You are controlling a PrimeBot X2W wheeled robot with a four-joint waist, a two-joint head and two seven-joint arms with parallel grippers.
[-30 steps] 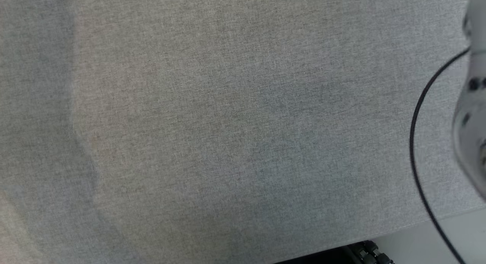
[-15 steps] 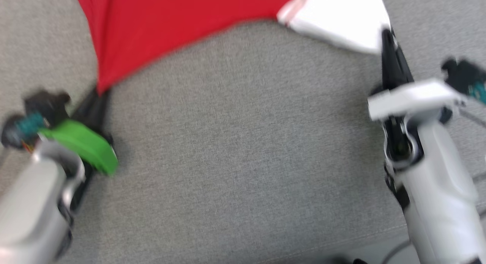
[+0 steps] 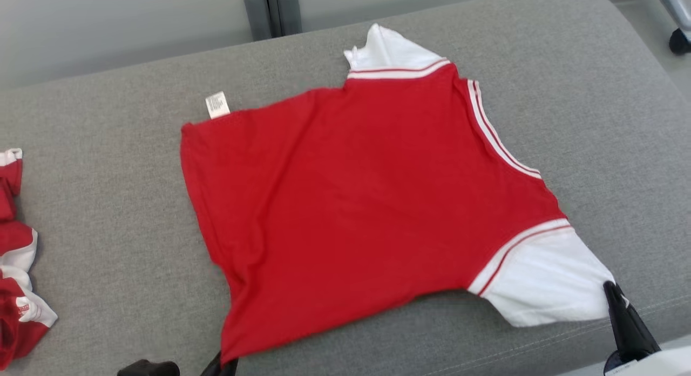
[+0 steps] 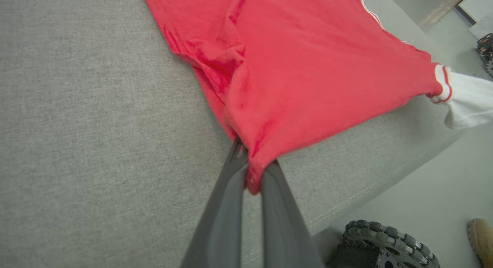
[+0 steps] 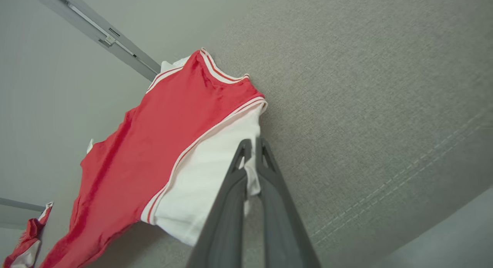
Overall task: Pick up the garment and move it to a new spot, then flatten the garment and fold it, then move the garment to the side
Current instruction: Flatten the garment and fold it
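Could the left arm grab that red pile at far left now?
Probably not yet: the left end effector is shut on the red shirt and must release first. Only grey cushion lies between it and the pile.

Looks like a robotics lab or test room. Shows a padded desk (image 3: 108,214) wrapped in plain grey cloth with a stitched seam, set against a bare pale wall (image 5: 46,87) fitted with grey metal rails (image 5: 96,33). Has a smooth pale floor (image 4: 443,191), a black roller-studded wheel (image 4: 385,245) by the desk's edge, a caster (image 3: 679,41), and a person's tan shoe (image 4: 481,237) nearby.
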